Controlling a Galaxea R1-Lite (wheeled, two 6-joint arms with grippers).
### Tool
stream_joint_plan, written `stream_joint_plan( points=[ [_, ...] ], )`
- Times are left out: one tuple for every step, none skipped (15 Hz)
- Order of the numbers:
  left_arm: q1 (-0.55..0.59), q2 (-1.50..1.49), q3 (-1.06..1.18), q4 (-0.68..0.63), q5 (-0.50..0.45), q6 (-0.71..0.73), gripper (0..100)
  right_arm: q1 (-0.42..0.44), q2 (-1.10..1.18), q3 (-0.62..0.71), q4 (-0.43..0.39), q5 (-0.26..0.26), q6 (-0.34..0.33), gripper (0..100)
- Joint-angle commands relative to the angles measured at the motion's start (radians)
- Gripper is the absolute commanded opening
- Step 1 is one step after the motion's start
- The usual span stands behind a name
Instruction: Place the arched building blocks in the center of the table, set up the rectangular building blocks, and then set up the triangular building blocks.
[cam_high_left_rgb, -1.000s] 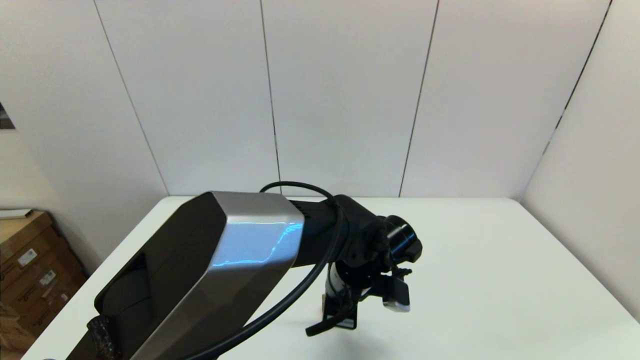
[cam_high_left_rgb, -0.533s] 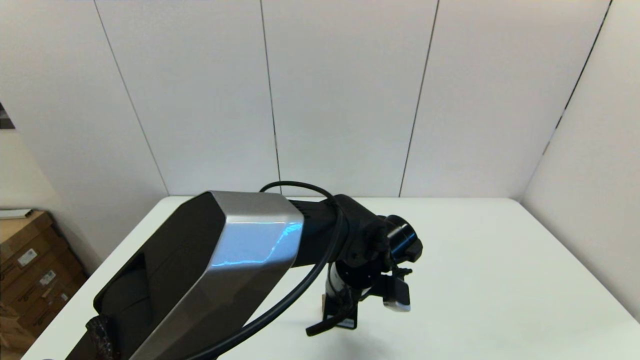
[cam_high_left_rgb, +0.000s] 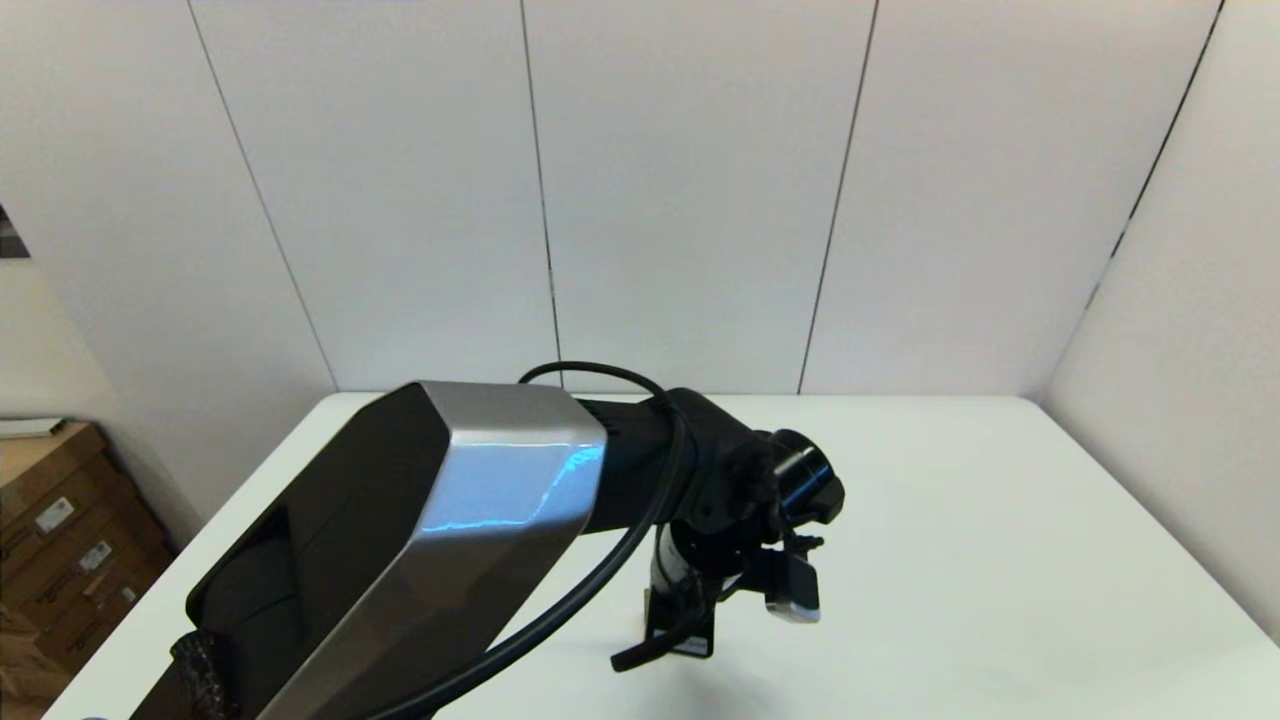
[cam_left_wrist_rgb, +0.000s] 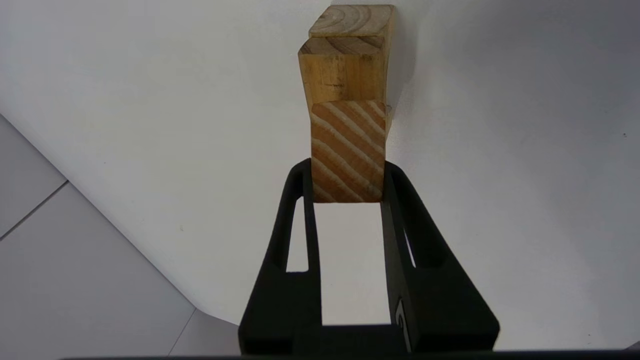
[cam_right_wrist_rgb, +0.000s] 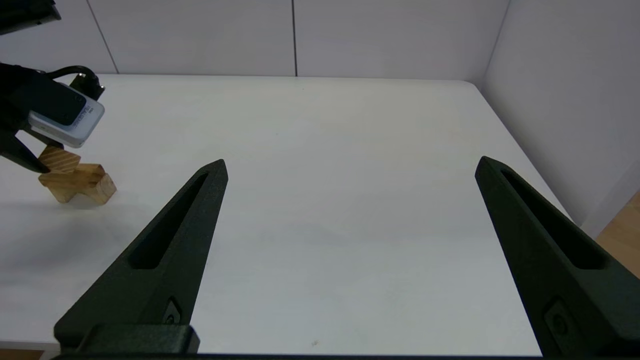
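L gripper hangs over mid-bench, jaws pinching the triangular block by its two flat sides, striped grain facing the wrist cam. The wedge sits right over the stack, which lies just beyond it at 12 o'clock: the rectangular block next, then the arched block farthest, all three in one line. Whether the wedge already rests on the bar or hovers a hair above can't be told. The side-on grip prob. leaves its base free to seat flat.

From the head cam the L arm fills the near bench at about 7 o'clock and hides the blocks.

R gripper idles high over the bench, out of the head cam's sight, jaws spread wide, nothing between them; the stack shows far off at its 10 o'clock. Judgement: final step, arch and bar look set, release pending.
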Motion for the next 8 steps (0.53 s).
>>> stream_joint_plan(
  points=[
    [0.000,0.001,0.000,0.004,0.002,0.004,100,0.000,0.000,0.000,0.000,0.000,0.000,100],
    [0.000,0.001,0.000,0.004,0.002,0.004,100,0.000,0.000,0.000,0.000,0.000,0.000,100],
    [0.000,0.001,0.000,0.004,0.001,0.004,100,0.000,0.000,0.000,0.000,0.000,0.000,100],
    [0.000,0.001,0.000,0.004,0.001,0.000,100,0.000,0.000,0.000,0.000,0.000,0.000,100],
    [-0.001,0.001,0.000,0.002,-0.001,-0.016,100,0.000,0.000,0.000,0.000,0.000,0.000,100],
    [-0.001,0.001,0.000,0.002,-0.001,-0.022,100,0.000,0.000,0.000,0.000,0.000,0.000,100],
    [-0.001,0.001,0.000,0.001,0.001,-0.023,100,-0.001,0.000,0.000,0.000,0.000,0.000,100],
    [0.000,-0.002,0.000,0.001,0.001,-0.026,100,0.000,0.000,0.000,0.000,0.000,0.000,100]
  ],
)
